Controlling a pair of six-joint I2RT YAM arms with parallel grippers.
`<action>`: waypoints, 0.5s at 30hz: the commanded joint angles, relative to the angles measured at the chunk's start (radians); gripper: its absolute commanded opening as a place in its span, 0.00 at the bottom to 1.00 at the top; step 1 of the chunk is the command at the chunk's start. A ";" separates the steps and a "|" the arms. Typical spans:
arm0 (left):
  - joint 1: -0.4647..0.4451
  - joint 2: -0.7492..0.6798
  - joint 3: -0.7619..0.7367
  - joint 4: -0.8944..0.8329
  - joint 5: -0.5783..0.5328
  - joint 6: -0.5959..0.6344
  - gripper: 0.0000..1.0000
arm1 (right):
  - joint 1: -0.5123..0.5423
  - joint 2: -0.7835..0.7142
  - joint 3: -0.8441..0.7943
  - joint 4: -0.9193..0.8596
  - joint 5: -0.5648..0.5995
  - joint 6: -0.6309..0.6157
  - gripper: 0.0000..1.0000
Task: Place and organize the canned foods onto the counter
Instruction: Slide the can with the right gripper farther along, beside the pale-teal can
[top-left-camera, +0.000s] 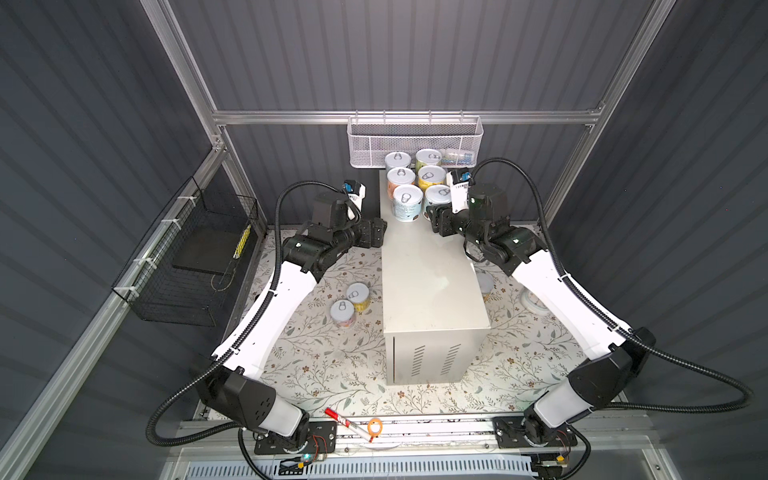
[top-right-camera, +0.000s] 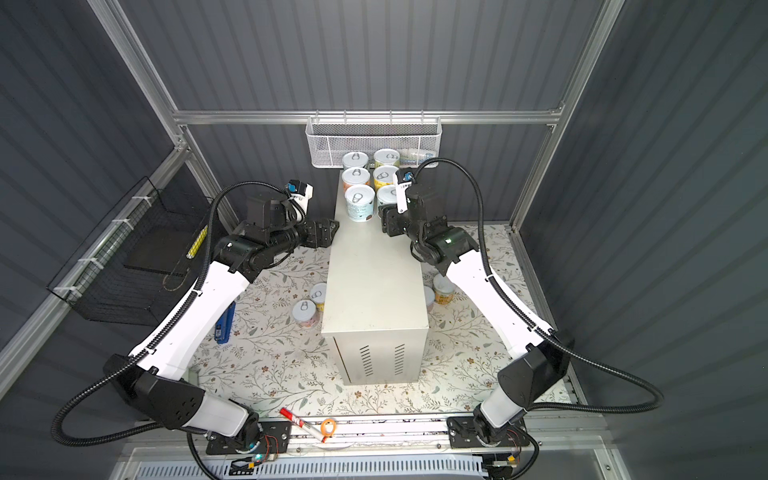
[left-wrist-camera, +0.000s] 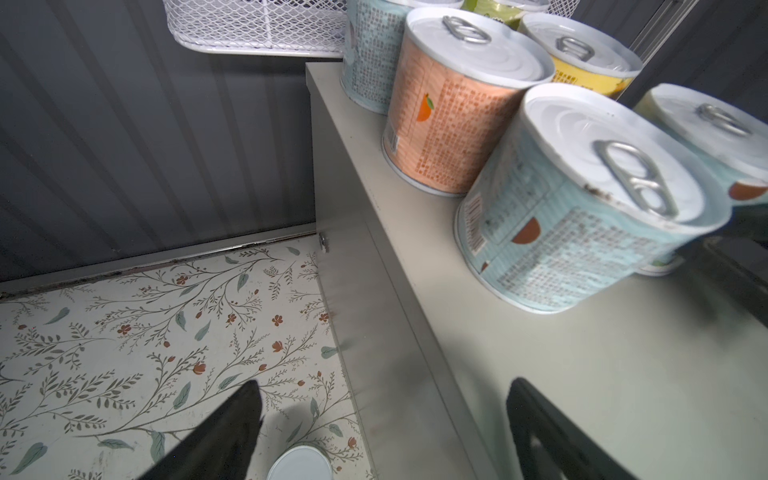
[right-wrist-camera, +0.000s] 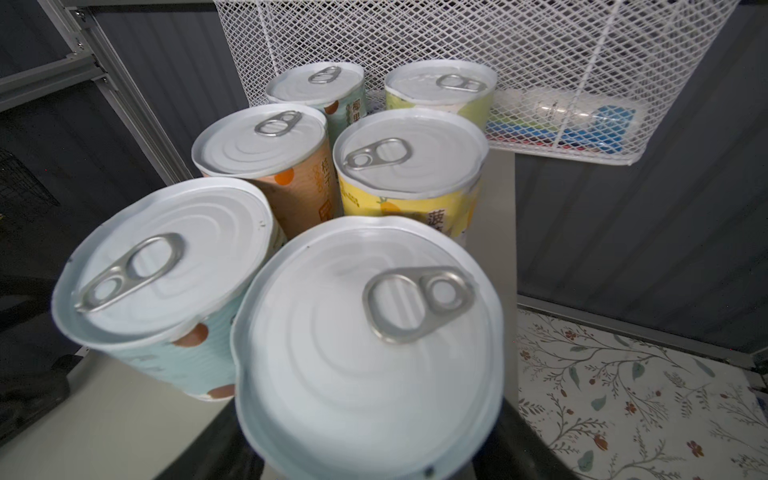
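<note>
The cream counter (top-left-camera: 428, 282) runs down the middle in both top views. Several canned foods (top-left-camera: 407, 203) stand in two rows at its far end. My right gripper (top-left-camera: 436, 214) is shut on the nearest right-row tin (right-wrist-camera: 365, 332), a pale-label one with a silver pull-tab lid; black fingers (right-wrist-camera: 515, 436) flank it. My left gripper (left-wrist-camera: 382, 415) is open and empty, straddling the counter's left edge near the pale blue tin (left-wrist-camera: 582, 216). Two tins (top-left-camera: 350, 305) stand on the floral floor left of the counter, and two more (top-right-camera: 440, 290) on its right.
A white mesh basket (top-left-camera: 415, 141) hangs right behind the tin rows. A black wire basket (top-left-camera: 195, 257) is on the left wall. A white disc (top-left-camera: 534, 301) lies under the right arm, a blue stapler (top-right-camera: 224, 322) under the left. A red marker (top-left-camera: 347, 424) and an orange ring (top-left-camera: 375, 427) lie at the front.
</note>
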 joint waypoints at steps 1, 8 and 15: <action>0.007 -0.031 -0.014 0.020 0.012 0.000 0.93 | -0.003 0.037 0.027 -0.055 -0.019 0.019 0.67; 0.011 -0.034 -0.019 0.020 0.012 0.000 0.93 | -0.003 0.038 0.034 -0.061 -0.053 0.038 0.67; 0.013 -0.035 -0.029 0.024 0.013 -0.003 0.93 | 0.012 0.034 0.037 -0.066 -0.063 0.037 0.66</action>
